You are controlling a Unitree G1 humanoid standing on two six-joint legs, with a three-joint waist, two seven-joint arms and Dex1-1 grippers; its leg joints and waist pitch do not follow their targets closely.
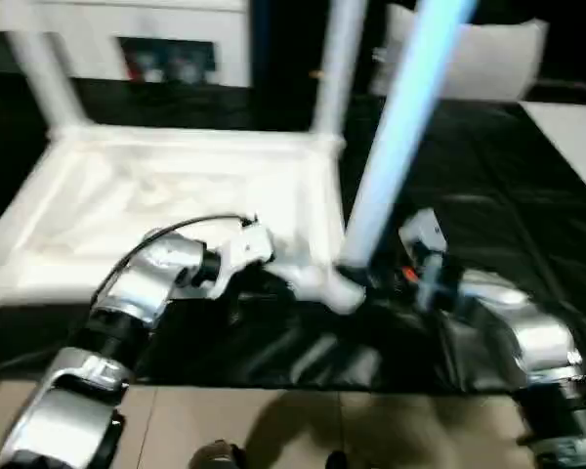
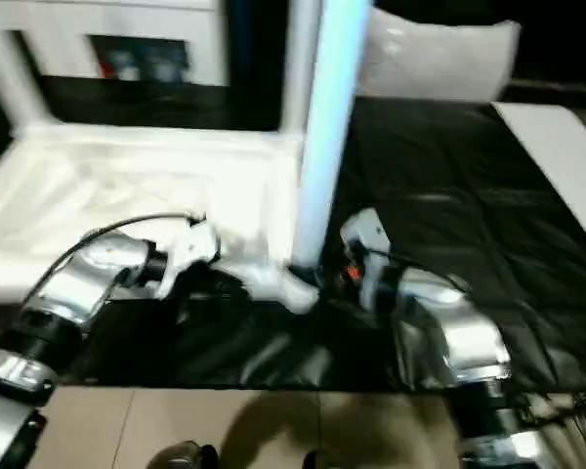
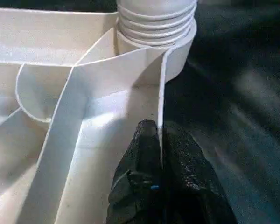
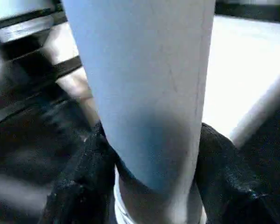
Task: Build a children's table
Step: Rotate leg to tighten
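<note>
While black sheeting (image 1: 488, 225) covers the bench, left pincer (image 3: 161, 158) pinches tabletop rim (image 3: 161, 93), right pincer (image 4: 149, 186) clasps leg (image 4: 144, 84).

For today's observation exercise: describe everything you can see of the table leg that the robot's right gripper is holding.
The leg is a long, smooth cylindrical tube of white plastic with a bluish cast, leaning slightly. Its ridged lower end sits in the near corner socket of the upturned white table top on the black-covered surface. The right gripper clasps it just above the socket, a black finger on each side. Its upper end runs out of frame.
</note>
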